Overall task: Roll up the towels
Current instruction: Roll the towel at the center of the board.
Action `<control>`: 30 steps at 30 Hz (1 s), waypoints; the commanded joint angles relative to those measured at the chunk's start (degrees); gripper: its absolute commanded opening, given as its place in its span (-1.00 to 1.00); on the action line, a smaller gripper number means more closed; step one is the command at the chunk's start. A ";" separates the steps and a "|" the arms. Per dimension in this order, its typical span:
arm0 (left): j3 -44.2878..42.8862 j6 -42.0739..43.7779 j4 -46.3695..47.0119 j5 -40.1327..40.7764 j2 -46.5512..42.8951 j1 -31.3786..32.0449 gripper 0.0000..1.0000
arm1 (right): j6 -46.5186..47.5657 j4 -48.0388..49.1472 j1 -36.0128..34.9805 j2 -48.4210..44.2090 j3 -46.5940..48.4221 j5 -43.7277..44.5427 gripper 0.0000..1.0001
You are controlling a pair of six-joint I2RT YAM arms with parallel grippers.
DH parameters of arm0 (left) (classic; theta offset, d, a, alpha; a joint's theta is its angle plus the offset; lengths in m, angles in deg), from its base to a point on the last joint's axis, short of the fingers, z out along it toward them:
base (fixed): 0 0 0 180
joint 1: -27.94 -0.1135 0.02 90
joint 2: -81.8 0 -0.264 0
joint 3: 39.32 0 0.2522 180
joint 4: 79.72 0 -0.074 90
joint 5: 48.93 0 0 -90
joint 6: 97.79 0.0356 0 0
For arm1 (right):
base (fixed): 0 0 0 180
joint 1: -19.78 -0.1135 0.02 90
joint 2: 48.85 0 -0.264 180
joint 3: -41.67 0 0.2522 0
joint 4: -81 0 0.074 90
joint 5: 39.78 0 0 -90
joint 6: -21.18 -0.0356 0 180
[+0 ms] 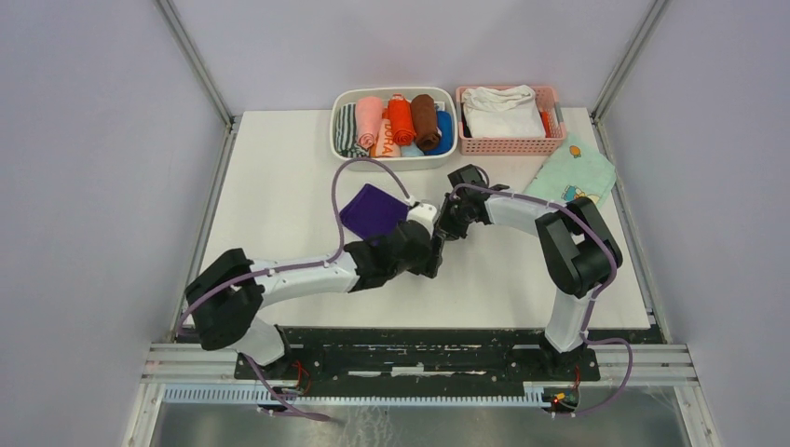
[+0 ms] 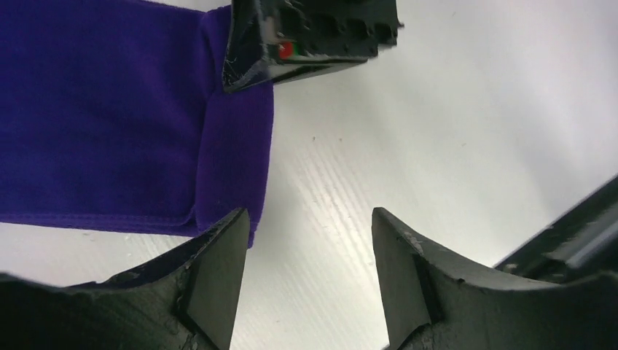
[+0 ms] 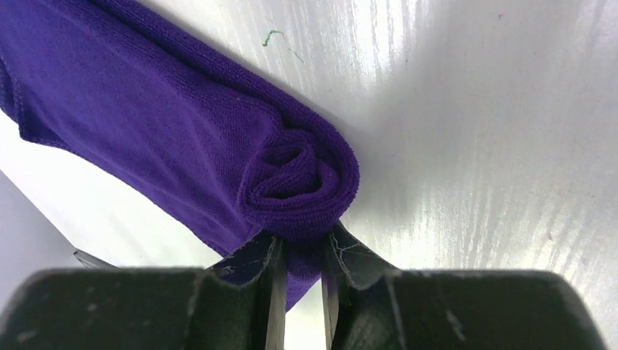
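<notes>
The purple towel (image 1: 373,212) lies mid-table, flat at its left and rolled up at its right end (image 3: 302,179). My right gripper (image 3: 302,255) is shut on that rolled end, with purple cloth pinched between its fingers; in the top view it (image 1: 447,223) sits just right of the towel. My left gripper (image 2: 310,270) stands open over bare table, its left finger (image 2: 211,277) at the towel's corner (image 2: 233,168) and nothing between the jaws. From above, the left gripper (image 1: 430,251) is just below the right one. A salmon-pink roll (image 1: 370,119) lies in the white basket.
The white basket (image 1: 340,149) at the back holds several rolled cloths. Beside it a pink basket (image 1: 508,144) holds a white folded cloth (image 1: 503,110). A mint-green cartoon-print cloth (image 1: 578,172) lies at the back right. A purple cable (image 1: 337,200) loops over the table's left-middle.
</notes>
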 commanded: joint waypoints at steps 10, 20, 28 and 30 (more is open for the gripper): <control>-9.78 24.50 -0.90 32.32 16.89 12.86 0.39 | 1.84 -7.85 -0.29 0.22 4.32 2.28 -0.46; -13.81 25.96 -4.01 33.54 24.01 13.78 0.26 | 1.60 -7.60 -0.33 0.09 4.28 1.63 -0.46; -13.46 20.86 -8.53 30.61 23.68 13.42 -0.37 | 3.35 -5.25 -0.31 -1.40 4.27 0.19 -0.33; -12.41 19.30 -8.27 27.46 22.00 12.44 -0.46 | 4.20 -3.77 -0.23 -2.22 3.95 -0.72 -0.25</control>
